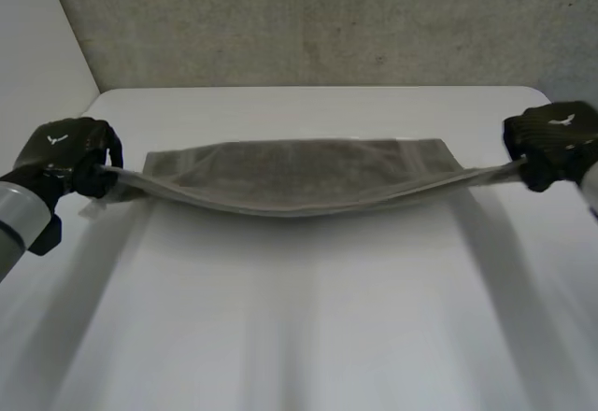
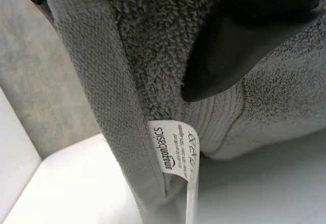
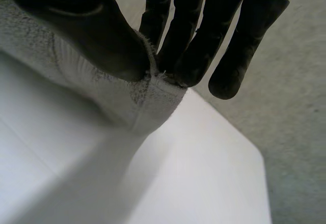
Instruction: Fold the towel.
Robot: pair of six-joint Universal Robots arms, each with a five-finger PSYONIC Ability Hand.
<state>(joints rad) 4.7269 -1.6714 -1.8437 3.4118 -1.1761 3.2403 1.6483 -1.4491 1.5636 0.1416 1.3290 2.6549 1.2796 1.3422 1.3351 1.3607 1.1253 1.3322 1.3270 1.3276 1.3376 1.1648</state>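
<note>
Grey towel (image 1: 299, 173) strung out wide across the far half of the white tabletop (image 1: 308, 327), one end in each hand, with its near edge dipping in the middle. The left robot hand (image 1: 70, 154) is at the towel's left end, clenched round the bunched cloth there. In the left wrist view, a black finger (image 2: 239, 46) presses onto the terry pile just beside the hemmed edge. A white label (image 2: 173, 150) reading "amazonbasics" hangs from that hem above the tabletop.

Over to the right robot hand (image 1: 556, 145), out at the towel's right end. Its wrist view shows the grip clearly: thumb (image 3: 102, 40) on one side, fingers (image 3: 188, 30) on the other, and the towel's corner pinched tight between them, lifted clear of the tabletop. A rough grey wall (image 1: 308, 19) runs behind the table.
</note>
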